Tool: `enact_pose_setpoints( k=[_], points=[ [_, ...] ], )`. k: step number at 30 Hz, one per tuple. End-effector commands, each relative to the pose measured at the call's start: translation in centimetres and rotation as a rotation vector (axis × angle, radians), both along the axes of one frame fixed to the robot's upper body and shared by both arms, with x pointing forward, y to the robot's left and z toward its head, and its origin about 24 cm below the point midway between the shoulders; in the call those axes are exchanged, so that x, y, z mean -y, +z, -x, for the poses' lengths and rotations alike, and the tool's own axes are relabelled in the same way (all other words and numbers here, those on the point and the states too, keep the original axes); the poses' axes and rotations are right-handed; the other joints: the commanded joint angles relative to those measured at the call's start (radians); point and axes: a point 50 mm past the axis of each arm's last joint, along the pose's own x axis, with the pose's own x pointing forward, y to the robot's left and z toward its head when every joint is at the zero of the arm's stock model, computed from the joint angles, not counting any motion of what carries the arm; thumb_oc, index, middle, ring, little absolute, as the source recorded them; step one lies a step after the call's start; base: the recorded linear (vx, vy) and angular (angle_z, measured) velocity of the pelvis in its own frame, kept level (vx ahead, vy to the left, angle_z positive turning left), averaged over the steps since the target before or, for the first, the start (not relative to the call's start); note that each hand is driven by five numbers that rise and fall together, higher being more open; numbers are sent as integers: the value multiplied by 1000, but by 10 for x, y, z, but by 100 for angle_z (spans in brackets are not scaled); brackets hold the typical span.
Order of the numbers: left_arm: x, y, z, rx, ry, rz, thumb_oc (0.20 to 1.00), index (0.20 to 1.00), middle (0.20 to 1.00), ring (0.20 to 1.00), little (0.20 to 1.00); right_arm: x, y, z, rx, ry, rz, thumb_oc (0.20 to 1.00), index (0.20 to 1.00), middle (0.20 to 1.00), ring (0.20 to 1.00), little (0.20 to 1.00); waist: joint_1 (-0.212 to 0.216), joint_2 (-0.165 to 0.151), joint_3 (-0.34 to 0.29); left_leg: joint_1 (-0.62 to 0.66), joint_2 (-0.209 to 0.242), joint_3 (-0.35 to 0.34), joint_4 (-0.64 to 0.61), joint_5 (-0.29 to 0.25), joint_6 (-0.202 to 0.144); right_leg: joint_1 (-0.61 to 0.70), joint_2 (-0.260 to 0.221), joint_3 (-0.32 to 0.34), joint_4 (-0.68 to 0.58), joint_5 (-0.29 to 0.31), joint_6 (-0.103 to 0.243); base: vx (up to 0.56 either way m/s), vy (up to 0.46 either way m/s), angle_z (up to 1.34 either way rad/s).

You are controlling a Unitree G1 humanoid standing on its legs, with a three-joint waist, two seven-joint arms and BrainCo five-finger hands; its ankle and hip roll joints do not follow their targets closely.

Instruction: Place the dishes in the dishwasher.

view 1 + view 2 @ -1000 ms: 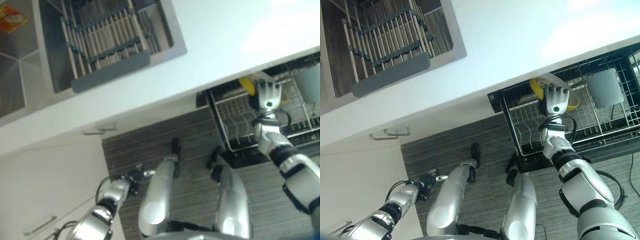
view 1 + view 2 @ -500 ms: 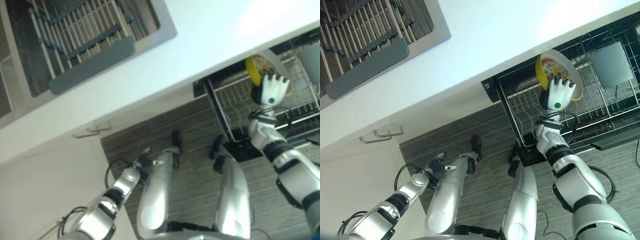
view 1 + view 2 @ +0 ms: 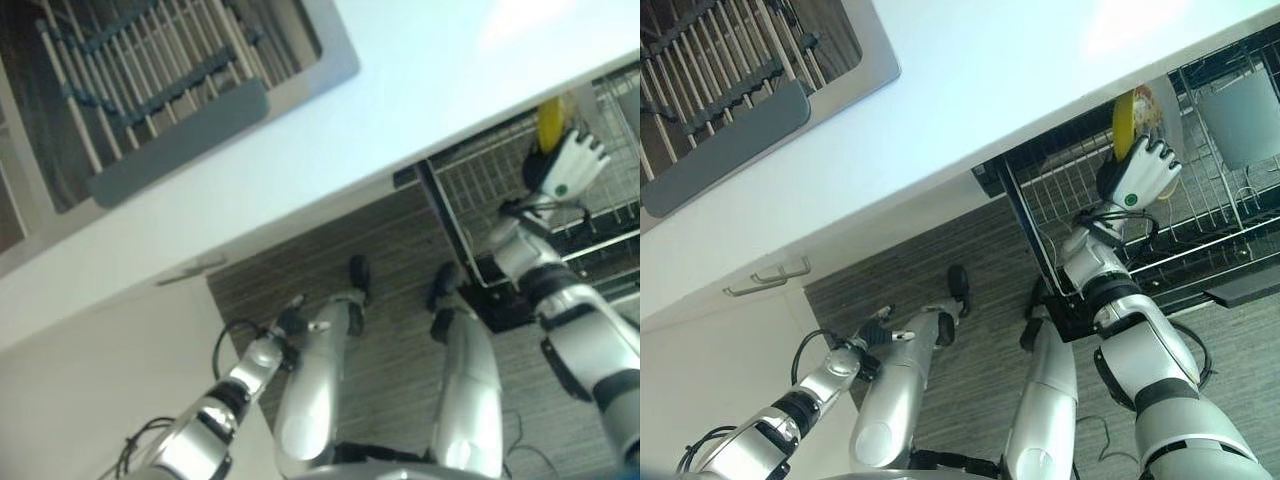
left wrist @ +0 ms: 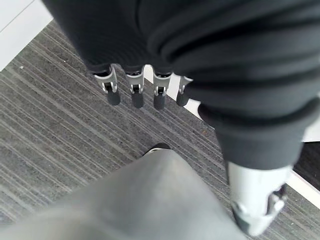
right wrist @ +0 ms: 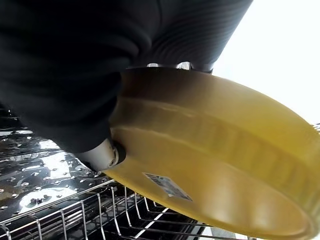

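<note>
A white desk (image 3: 1020, 80) runs across the scene, with a sink (image 3: 855, 45) set into it near its far left end. Inside the sink sits a drying rack (image 3: 725, 85) with pale bars and a grey front lip.

Below the desk's front edge, toward its right end, a dishwasher's wire rack (image 3: 1060, 215) is pulled out over a dark striped floor (image 3: 970, 250). The right hand (image 3: 1143, 172) reaches over this rack and holds a yellow plate (image 3: 1124, 118) on edge, nearly upright, just under the desk's front edge. In the right wrist view the plate (image 5: 215, 165) shows its yellow underside close up, with the hand's fingers curled over its rim and the thumb pressed against its underside; the rack's wires (image 5: 100, 215) lie just below it. Whether the plate touches the wires cannot be told. A grey square dish (image 3: 1246, 120) stands further right in the same rack.

The left hand (image 3: 872, 335) hangs low beside the robot, over the floor and in front of a white cabinet door (image 3: 730, 350) with a metal handle (image 3: 768, 278). In the left wrist view its fingers (image 4: 136, 92) hang straight and relaxed, holding nothing.
</note>
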Motion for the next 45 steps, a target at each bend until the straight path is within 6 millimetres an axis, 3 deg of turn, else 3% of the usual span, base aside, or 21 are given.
enact_pose_setpoints(
  k=[1,3,4,5,6,9,14,24,27,29,32,38,41,45],
  points=[
    [28,-24,35,-96,-70,70,1000,1000,1000,1000,1000,35,-28,7,-198,-94,-126,200,200,200,200,200,11,82,-26,-3,-45,-73,-75,-19,-16,4,44,-8,158,-160,17,0,0,0],
    [29,-23,34,-82,-79,63,1000,1000,1000,1000,1000,33,-25,3,-247,-83,-97,200,200,200,200,200,18,84,-26,-28,-46,-73,-69,-16,-14,-19,42,-8,165,-157,16,0,0,0],
    [30,-22,34,-80,-79,70,1000,1000,1000,1000,1000,32,-21,1,-274,-67,-73,282,282,282,282,282,20,84,-26,-43,-49,-76,-63,-16,-14,-31,42,-7,168,-157,17,0,0,0],
    [30,-21,34,-78,-79,72,1000,1000,1000,1000,1000,31,-20,0,-290,-71,-48,573,573,573,573,573,21,85,-26,-50,-50,-77,-61,-15,-14,-37,42,-7,169,-155,18,0,0,0],
    [30,-21,34,-74,-77,78,1000,1000,1000,1000,1000,29,-20,-2,-328,-59,-49,1000,1000,1000,1000,1000,23,85,-26,-59,-50,-77,-58,-15,-14,-45,41,-7,171,-155,18,0,0,0],
    [29,-19,34,-62,-76,81,1000,1000,1000,1000,1000,28,-28,-4,-457,-53,-32,1000,1000,1000,1000,1000,24,85,-26,-74,-48,-71,-56,-13,-14,-59,40,-6,172,-152,19,0,0,0],
    [24,-17,33,-45,-66,77,1000,1000,1000,1000,1000,24,-36,-3,-524,-39,19,1000,1000,1000,1000,1000,23,76,-26,-95,-47,-70,-53,-12,-11,-74,44,-7,170,-148,22,-11,-7,-3],
    [24,-16,29,-42,-58,63,1000,1000,1000,1000,1000,26,-52,1,-519,-71,-39,1000,1000,1000,1000,1000,22,76,-26,-83,-47,-74,-71,-3,-12,-63,55,-12,162,-147,22,-21,-31,0],
    [27,-17,29,-56,-51,71,1000,1000,1000,1000,1000,23,-60,4,-402,-24,-227,1000,1000,1000,1000,1000,19,81,-26,-73,-45,-72,-74,-3,-12,-57,56,-9,161,-147,19,0,0,0],
    [29,-19,31,-74,-38,82,1000,1000,1000,1000,1000,19,-63,5,-240,62,-464,1000,1000,1000,1000,1000,16,84,-26,-57,-43,-68,-78,-6,-11,-48,57,-5,158,-148,15,1,17,0],
    [31,-22,35,-100,-13,76,1000,1000,1000,1000,1000,3,-49,2,-27,245,-578,1000,1000,1000,1000,1000,2,77,-26,-24,-40,-58,-80,-16,-15,-18,65,1,150,-156,12,13,43,-2],
    [21,-32,46,-155,89,70,1000,1000,1000,1000,1000,-18,-43,15,69,381,-550,1000,1000,1000,1000,1000,-45,41,-26,56,-22,-27,-90,-35,-13,45,87,21,129,-161,8,19,36,-11],
    [6,-41,57,-187,157,27,1000,1000,1000,1000,1000,-30,-49,30,101,428,-522,1000,1000,1000,1000,1000,-70,9,-26,141,-5,-16,-100,-51,-9,123,99,30,99,-163,6,12,-43,-18],
    [-5,-49,69,-227,194,5,1000,1000,1000,1000,1000,-37,-52,36,96,453,-503,1000,1000,1000,1000,1000,-81,-11,-26,231,3,-10,-113,-64,-11,212,102,31,70,-167,5,28,-52,-18]
  ],
)
